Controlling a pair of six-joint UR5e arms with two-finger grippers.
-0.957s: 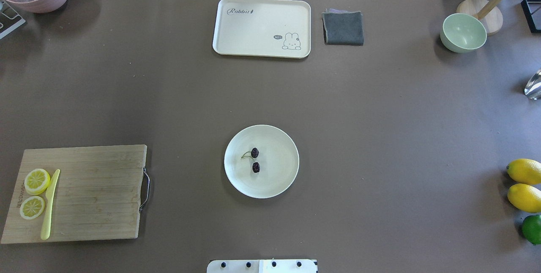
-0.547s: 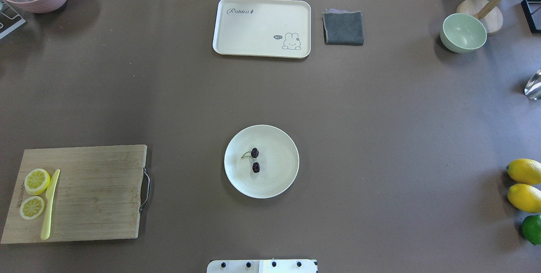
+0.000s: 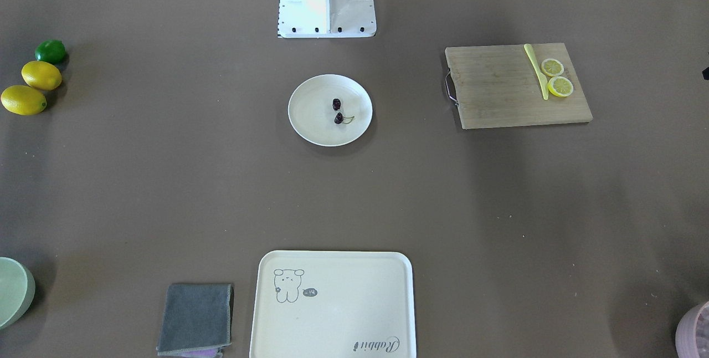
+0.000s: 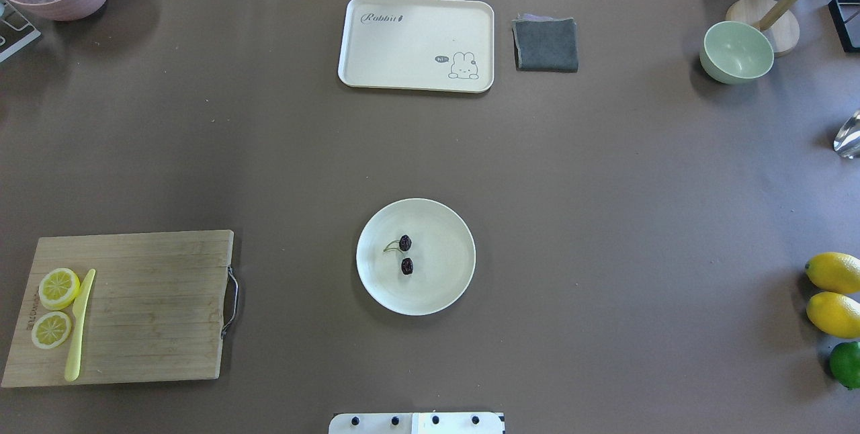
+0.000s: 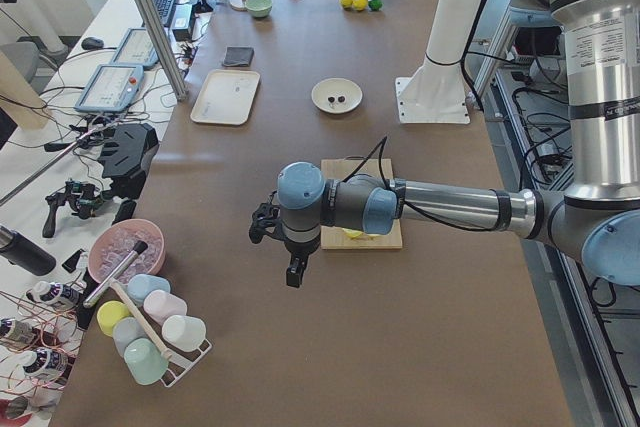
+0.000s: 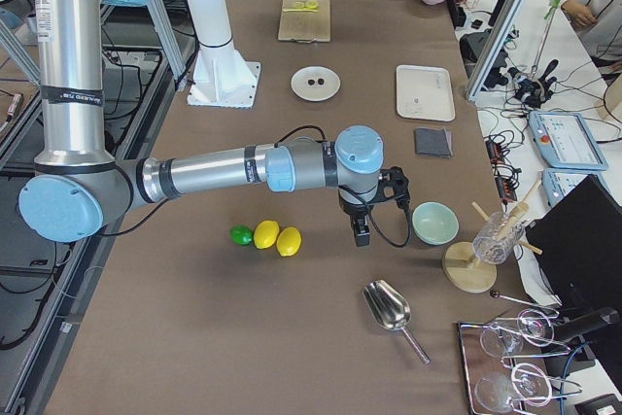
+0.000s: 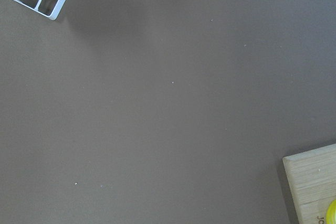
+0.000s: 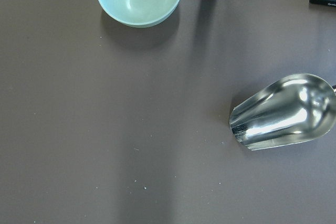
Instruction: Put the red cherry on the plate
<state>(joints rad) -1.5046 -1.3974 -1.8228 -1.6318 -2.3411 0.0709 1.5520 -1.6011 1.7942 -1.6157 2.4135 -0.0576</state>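
The red cherry [image 4: 405, 242], a pair of tiny dark fruits on a thin green stem, lies left of centre on the round cream plate [image 4: 440, 279] in the middle of the table. The front-facing view shows the same cherry [image 3: 338, 118] on the plate [image 3: 313, 117]. My left gripper [image 5: 293, 272] shows only in the exterior left view, hanging above bare table beyond the cutting board, far from the plate. My right gripper [image 6: 362, 235] shows only in the exterior right view, near the green bowl. I cannot tell whether either is open or shut. Neither wrist view shows fingers.
A wooden cutting board [image 4: 154, 306] with two lemon slices and a yellow knife lies at the left. A cream tray [image 4: 416, 37], a grey cloth [image 4: 545, 44] and a green bowl [image 4: 736, 51] stand at the back. Two lemons [image 4: 833, 293], a lime and a metal scoop [image 8: 283, 111] lie right.
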